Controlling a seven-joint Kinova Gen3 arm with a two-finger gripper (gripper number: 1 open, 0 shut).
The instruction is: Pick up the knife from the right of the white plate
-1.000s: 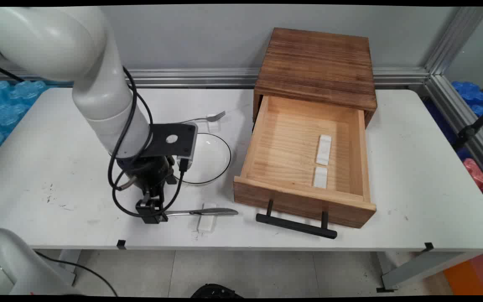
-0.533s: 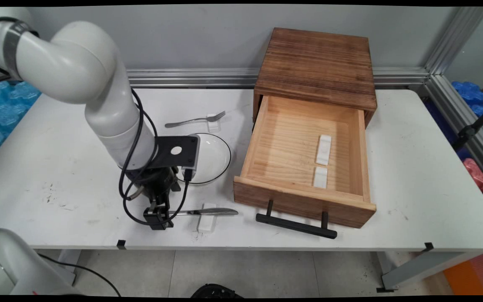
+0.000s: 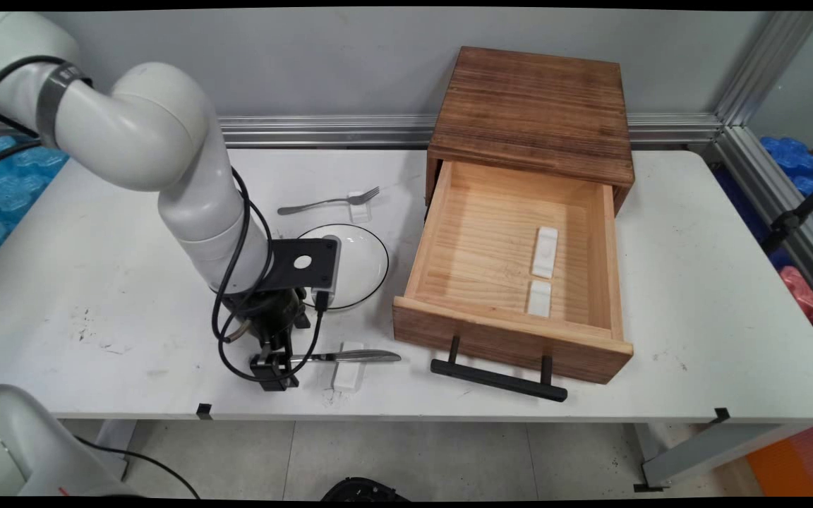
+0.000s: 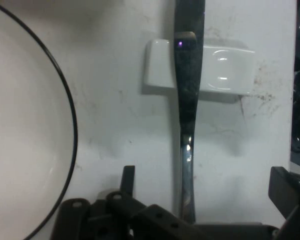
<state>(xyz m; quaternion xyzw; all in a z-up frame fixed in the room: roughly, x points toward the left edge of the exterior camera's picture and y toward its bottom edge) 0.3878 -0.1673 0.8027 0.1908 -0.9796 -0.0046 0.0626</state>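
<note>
your gripper (image 3: 274, 368) sits low over the table (image 3: 96, 282) near its front edge, left of centre, right at the handle end of a metal knife (image 3: 350, 356); in the hand view the knife (image 4: 188, 125) runs straight up from between the black linkage, its handle passing down the middle of the frame; one finger (image 4: 127, 180) stands to the left of the handle with bare table between them, and a dark part shows far off at the right edge, so the pincer looks spread wide with nothing in its grip; the handle lies between the two sides, untouched as far as you can see.

the knife lies parallel to the front edge, its blade pointing toward the table's right side, and it rests across a small white rest (image 3: 347, 374) which shows under the blade in the hand view (image 4: 225, 67); behind the gripper, toward the middle of the table, sits a white plate with a dark rim (image 3: 368, 264), partly hidden by the wrist; further back a fork (image 3: 329, 202) lies with its tines on another small white rest (image 3: 358, 209).

on the right half stands a wooden box (image 3: 533, 113) against the back edge, its drawer (image 3: 449, 331) pulled out toward the front edge, black handle (image 3: 498, 379) at the front; two small white blocks (image 3: 543, 271) lie on the drawer floor, one behind the other.
</note>
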